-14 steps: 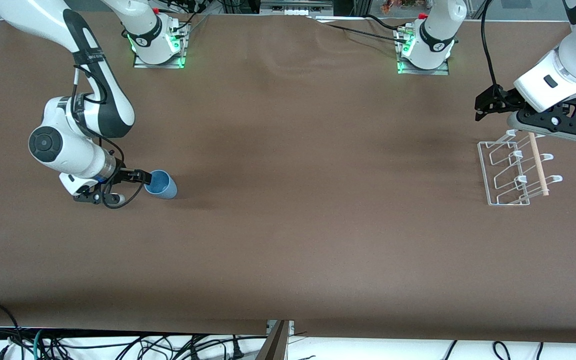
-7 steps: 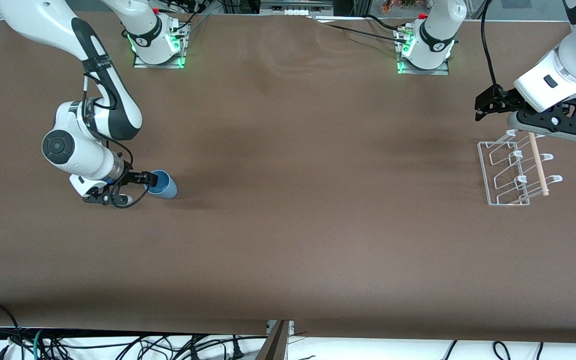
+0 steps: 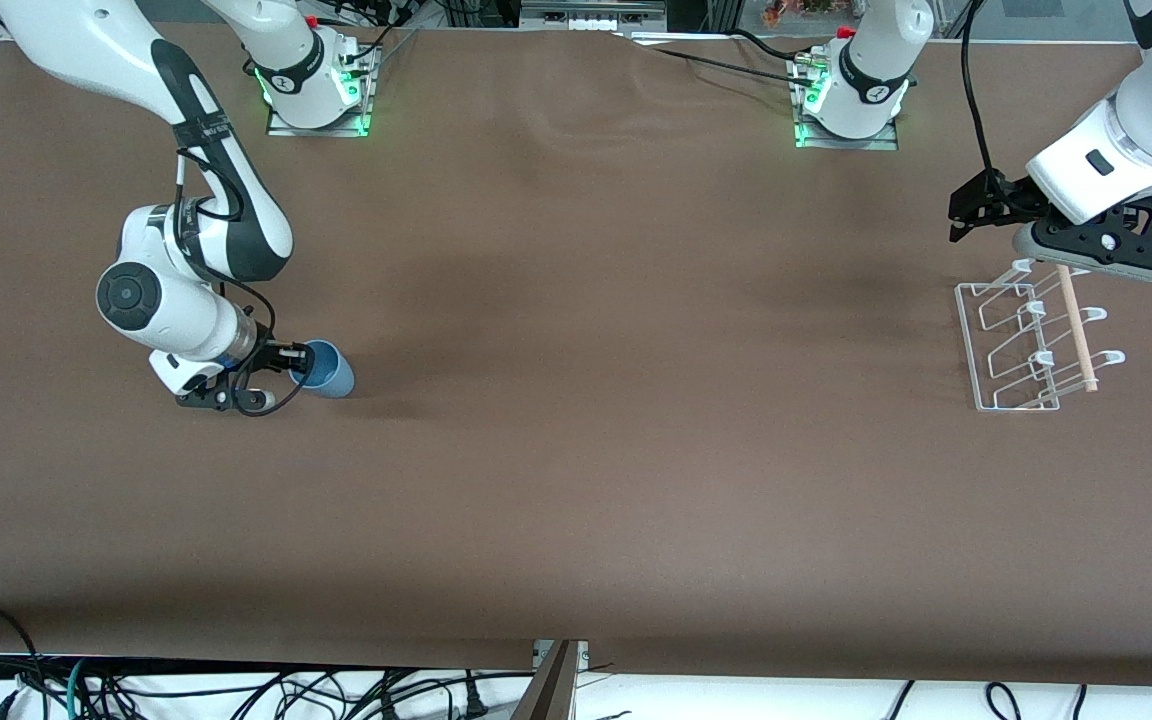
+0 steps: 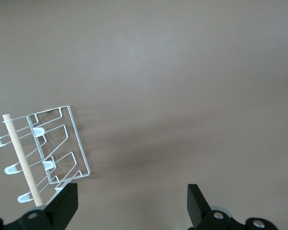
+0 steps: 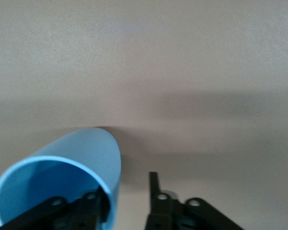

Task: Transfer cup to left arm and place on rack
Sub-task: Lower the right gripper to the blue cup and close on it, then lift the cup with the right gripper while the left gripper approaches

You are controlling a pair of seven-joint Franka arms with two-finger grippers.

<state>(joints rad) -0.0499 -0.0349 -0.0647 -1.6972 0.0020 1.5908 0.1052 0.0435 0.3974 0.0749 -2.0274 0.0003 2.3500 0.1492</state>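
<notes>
cup stands upright on the desk toward the right arm's end, and the right claw is at its rim: in the right wrist view one finger sits inside the cup's mouth and the other outside its wall, apart and not yet pinched. so the step in hand looks like the first grasp; next the fingers must close on the wall, lift, and carry the cup toward the middle for the handover. nothing lies on the open brown desk between. rack sits well apart, toward the left arm's end, where the left claw waits over the desk just beside it, fingers spread wide.
</notes>
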